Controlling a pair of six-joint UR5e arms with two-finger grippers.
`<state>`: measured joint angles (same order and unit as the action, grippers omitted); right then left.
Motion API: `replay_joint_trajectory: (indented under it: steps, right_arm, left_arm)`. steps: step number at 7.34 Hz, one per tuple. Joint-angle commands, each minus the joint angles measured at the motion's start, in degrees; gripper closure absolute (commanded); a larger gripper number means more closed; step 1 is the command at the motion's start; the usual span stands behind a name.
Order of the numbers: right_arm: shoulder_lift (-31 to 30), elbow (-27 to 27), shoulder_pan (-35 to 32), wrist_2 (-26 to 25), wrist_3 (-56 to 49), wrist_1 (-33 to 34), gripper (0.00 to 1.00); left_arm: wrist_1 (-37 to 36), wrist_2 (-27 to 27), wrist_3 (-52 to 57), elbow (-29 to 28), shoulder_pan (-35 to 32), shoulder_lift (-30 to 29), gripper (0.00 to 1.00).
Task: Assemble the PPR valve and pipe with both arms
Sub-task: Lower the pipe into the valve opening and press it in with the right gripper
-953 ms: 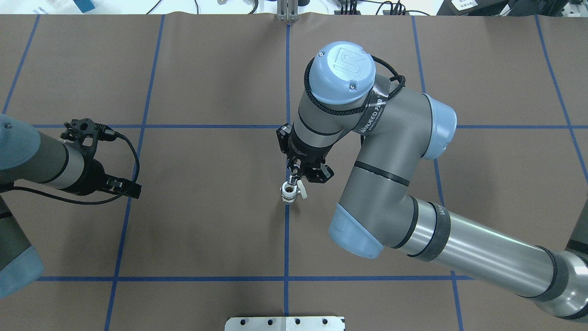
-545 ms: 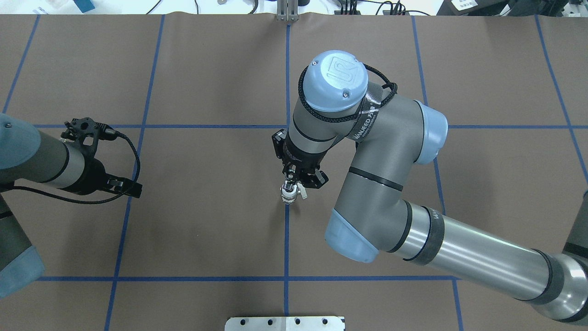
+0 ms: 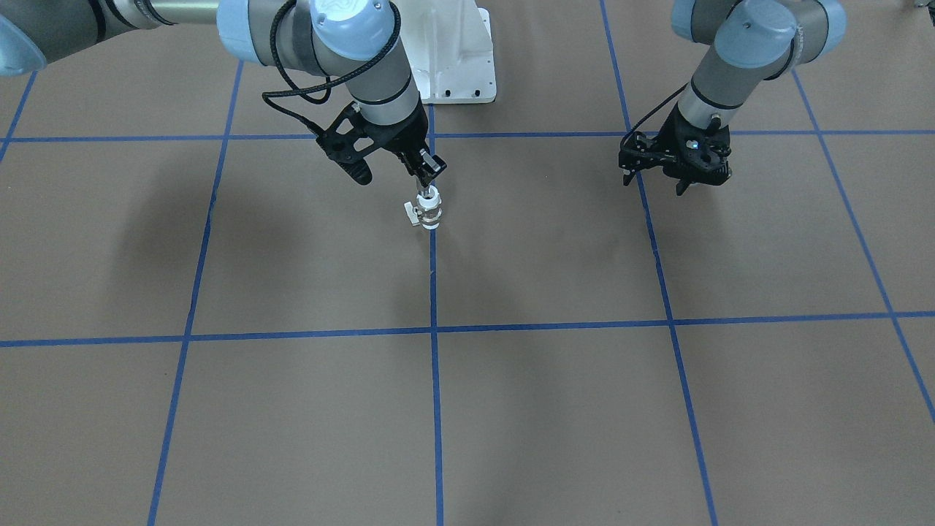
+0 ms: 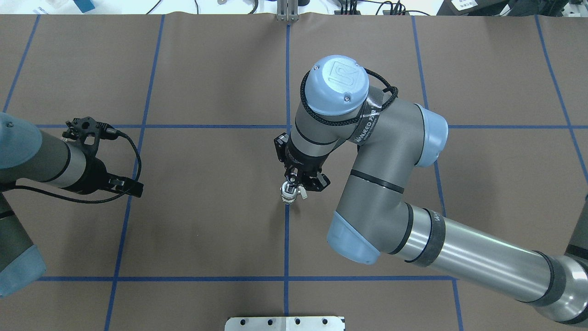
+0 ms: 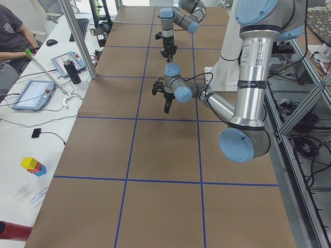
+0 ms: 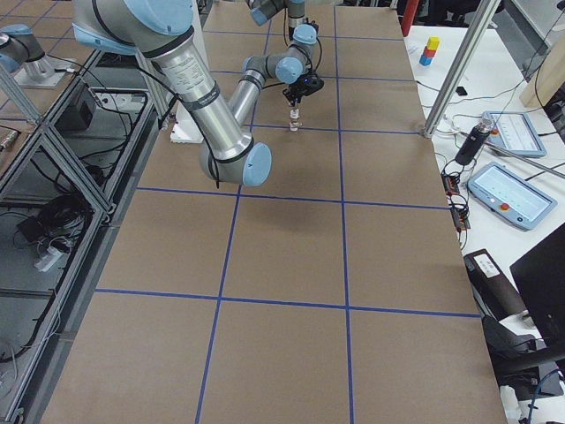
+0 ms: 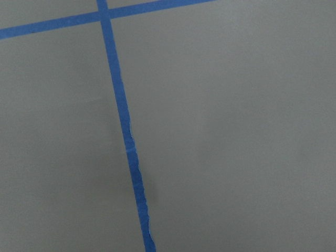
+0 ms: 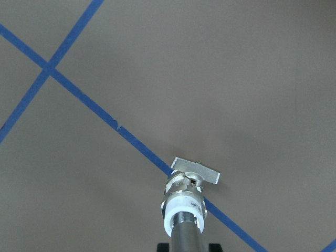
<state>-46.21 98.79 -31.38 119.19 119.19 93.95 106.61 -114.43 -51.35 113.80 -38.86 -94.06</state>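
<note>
Silver pipe, clamped by right end effector, sits in upright PPR valve for straight pressing; left end effector open and empty.

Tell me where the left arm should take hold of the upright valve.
I'd grip the PPR valve around its silvery middle, jaws level, coming from the robot's left. It stands upright on the tape line, its handle juts toward the robot's right, and the right gripper holds the pipe in its top.
</note>
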Motion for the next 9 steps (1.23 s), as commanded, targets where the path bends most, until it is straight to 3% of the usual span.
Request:
replay_joint_trajectory:
  steps: [1,9]
  right_arm:
    - [-1.8,0.0,0.0,2.0,0.7,-4.6,1.0]
    - [-1.3,-1.3,0.0,2.1,1.4,-5.1,1.0]
  left_arm:
    - [0.0,0.0,-0.1,-0.1,0.0,-0.1,0.01]
    - [-0.1,0.0,-0.2,0.0,0.1,-0.2,0.01]
